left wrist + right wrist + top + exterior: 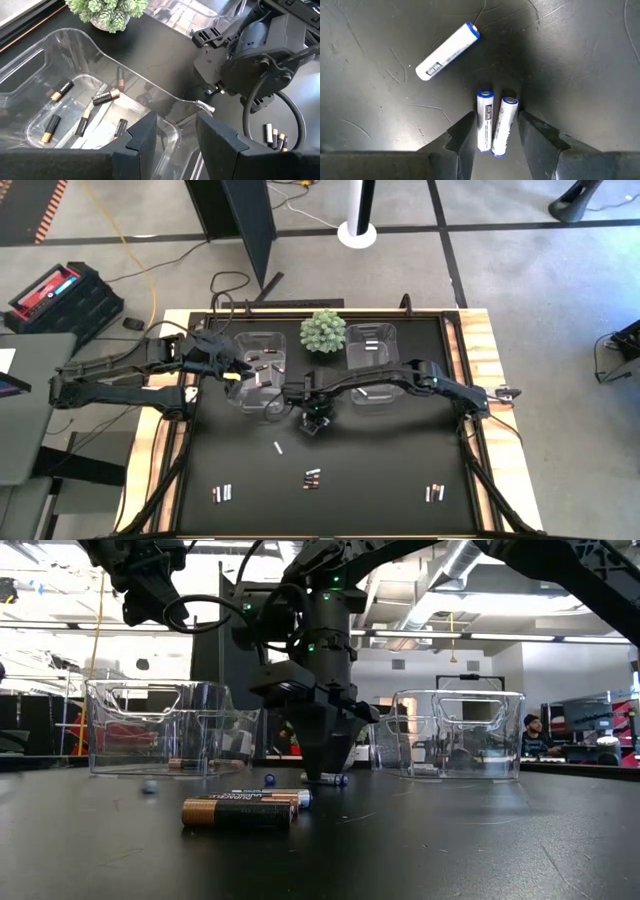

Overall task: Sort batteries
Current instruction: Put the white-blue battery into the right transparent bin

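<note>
Near the tabletop's middle, the right gripper (pixel 494 131) stands parted around two smooth white cylindrical batteries (pixel 492 124), seemingly mid-pick; next likely closing squarely. Above the clear bin (pixel 80 55) holding copper-ended cells (pixel 105 96), the left gripper (pixel 174 131) hangs open and empty.

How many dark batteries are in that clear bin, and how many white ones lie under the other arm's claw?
Dark, copper-tipped batteries in the clear bin: 6
White batteries under the right gripper: 3
Total: 9
</note>
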